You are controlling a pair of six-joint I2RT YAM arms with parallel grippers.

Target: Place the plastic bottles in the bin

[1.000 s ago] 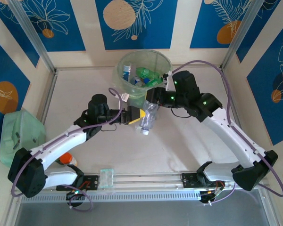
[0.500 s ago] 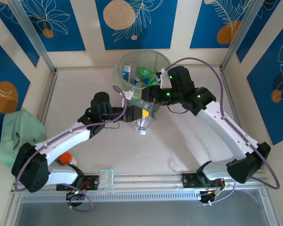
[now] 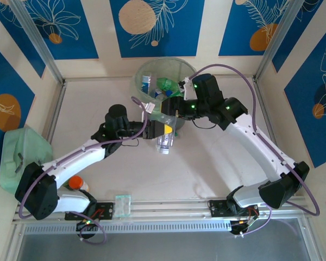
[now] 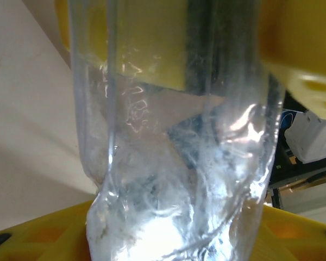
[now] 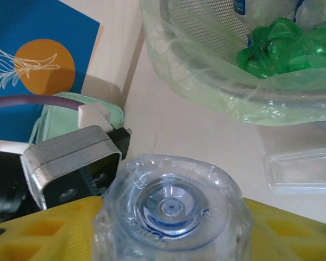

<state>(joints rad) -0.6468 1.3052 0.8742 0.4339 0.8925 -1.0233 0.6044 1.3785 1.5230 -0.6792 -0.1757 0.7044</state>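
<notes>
Just short of the bin (image 3: 138, 81), both grippers have the same clear bottle (image 3: 165, 138).
From my screen, the left gripper (image 3: 162, 130) is closed around its middle and the right gripper (image 3: 173, 113) is clamped on its base end (its yellow fingers flank the plastic in the left wrist view). The bottle's cap end points back toward the arm bases, over the table (image 3: 206, 168), and its base sits near the rim. A crumpled green bottle (image 3: 165, 84) lies inside the bin with other bottles.
</notes>
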